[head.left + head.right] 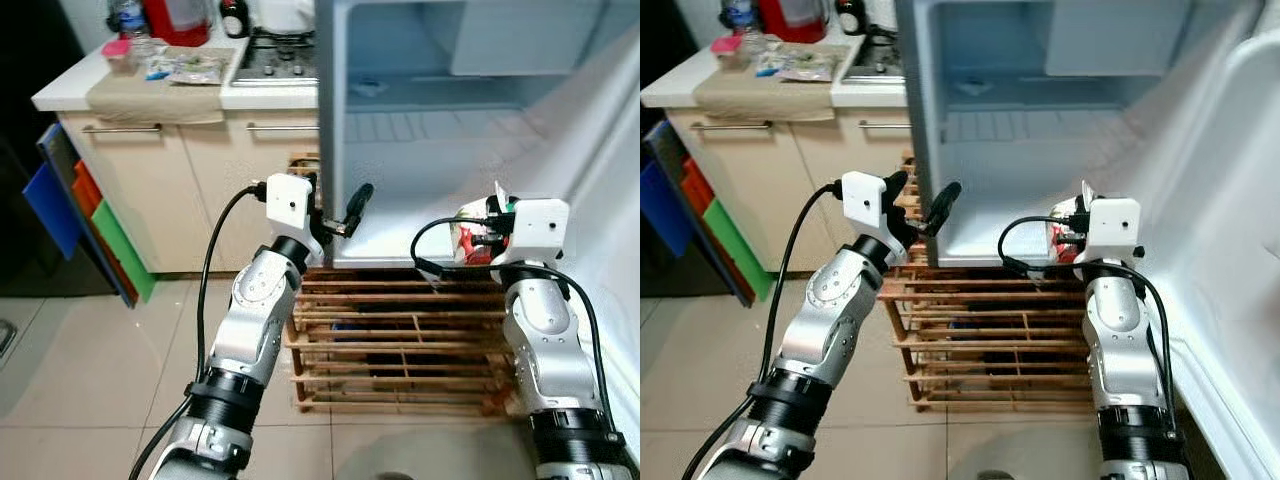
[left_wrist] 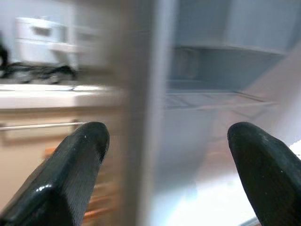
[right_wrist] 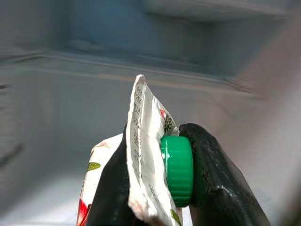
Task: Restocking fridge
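1. The left pincer (image 1: 340, 212) is at the fridge's left wall (image 1: 326, 130), just at its front edge. Its fingers are spread wide with nothing between them, and in the left wrist view the wall edge stands in the gap.
2. The fridge (image 1: 470, 120) stands open. The wire shelf (image 1: 440, 125) and the compartment floor look bare as far as can be seen, so I judge the restocking to be at its start.
3. The right pincer (image 1: 478, 232) is closed on a carton (image 1: 466, 240) with a green screw cap (image 3: 178, 170). One finger (image 3: 211, 179) presses the cap and the other is behind the pack.
4. The carton is in the air at the front edge of the compartment floor, near its right side, not yet set down.
5. Its long axis runs roughly upright, the folded top seam uppermost; the cap faces sideways into the finger.
6. Left to do, in my judgement: carry the carton inside, stand it down, let go.
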`<state>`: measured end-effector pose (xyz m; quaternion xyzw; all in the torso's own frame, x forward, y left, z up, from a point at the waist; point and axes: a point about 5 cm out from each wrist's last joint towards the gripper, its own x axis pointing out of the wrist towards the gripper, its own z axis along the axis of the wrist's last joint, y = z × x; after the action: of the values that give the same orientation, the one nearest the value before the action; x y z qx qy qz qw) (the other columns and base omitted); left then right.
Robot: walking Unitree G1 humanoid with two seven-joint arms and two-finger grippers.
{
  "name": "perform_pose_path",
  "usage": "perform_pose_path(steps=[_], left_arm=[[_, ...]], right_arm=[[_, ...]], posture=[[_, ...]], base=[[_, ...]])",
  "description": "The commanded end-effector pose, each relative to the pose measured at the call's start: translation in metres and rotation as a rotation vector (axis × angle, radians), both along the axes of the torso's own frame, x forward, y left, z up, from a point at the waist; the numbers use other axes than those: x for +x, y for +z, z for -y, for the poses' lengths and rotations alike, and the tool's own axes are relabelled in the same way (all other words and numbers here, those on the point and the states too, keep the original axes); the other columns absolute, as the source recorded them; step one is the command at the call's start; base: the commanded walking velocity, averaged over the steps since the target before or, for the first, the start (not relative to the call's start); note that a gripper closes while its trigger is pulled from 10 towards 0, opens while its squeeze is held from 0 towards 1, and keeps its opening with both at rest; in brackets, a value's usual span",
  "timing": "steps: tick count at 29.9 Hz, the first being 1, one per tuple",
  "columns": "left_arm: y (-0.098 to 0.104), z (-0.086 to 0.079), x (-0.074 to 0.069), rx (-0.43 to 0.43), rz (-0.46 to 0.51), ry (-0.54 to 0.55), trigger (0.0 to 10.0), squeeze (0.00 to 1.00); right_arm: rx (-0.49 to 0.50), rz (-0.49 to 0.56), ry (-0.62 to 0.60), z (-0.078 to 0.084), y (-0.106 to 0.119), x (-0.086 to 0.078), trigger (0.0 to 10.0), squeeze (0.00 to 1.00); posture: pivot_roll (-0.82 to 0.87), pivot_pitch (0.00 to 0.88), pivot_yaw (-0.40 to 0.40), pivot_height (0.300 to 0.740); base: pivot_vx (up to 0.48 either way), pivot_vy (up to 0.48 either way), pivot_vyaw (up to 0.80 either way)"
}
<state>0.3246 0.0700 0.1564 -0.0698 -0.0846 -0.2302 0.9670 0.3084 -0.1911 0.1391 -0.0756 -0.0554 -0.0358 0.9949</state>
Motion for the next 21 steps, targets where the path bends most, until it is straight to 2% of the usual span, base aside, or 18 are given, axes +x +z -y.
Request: perform_pose_path(steps=[1, 8, 11, 13, 16, 21], left_arm=[[-0.002, 0.0, 0.001, -0.001, -0.016, 0.003, 10.0, 0.0], [-0.001, 0.002, 0.001, 0.025, -0.002, -0.02, 10.0, 0.0], [0.003, 0.004, 0.0, 0.06, 0.032, -0.044, 10.0, 0.0], [0.005, 0.005, -0.001, 0.068, 0.049, -0.045, 10.0, 0.0], [0.004, 0.01, -0.004, 0.088, 0.049, -0.111, 10.0, 0.0], [0.0, 0.007, -0.012, 0.109, 0.053, -0.136, 10.0, 0.0]], right_arm=[[-0.007, -0.002, -0.004, 0.003, 0.001, 0.001, 10.0, 0.0], [-0.006, 0.024, 0.01, -0.002, 0.012, 0.012, 10.0, 0.0], [0.0, 0.042, -0.001, -0.005, 0.023, 0.026, 10.0, 0.0], [0.003, 0.046, -0.001, -0.008, 0.026, 0.03, 10.0, 0.0], [-0.008, 0.062, 0.007, -0.017, 0.032, 0.039, 10.0, 0.0], [-0.01, 0.097, -0.031, -0.014, 0.036, 0.038, 10.0, 0.0]], posture=[[-0.2, 0.0, 0.008, 0.732], [-0.2, 0.0, 0.006, 0.732], [-0.18, 0.001, -0.002, 0.732], [-0.18, 0.006, -0.002, 0.732], [-0.17, 0.015, -0.009, 0.732], [-0.14, 0.018, -0.03, 0.732]], base=[[0.0, 0.0, 0.0], [0.0, 0.0, 0.0], [0.0, 0.0, 0.0], [0.0, 0.0, 0.0], [0.0, 0.0, 0.0], [0.0, 0.0, 0.0]])
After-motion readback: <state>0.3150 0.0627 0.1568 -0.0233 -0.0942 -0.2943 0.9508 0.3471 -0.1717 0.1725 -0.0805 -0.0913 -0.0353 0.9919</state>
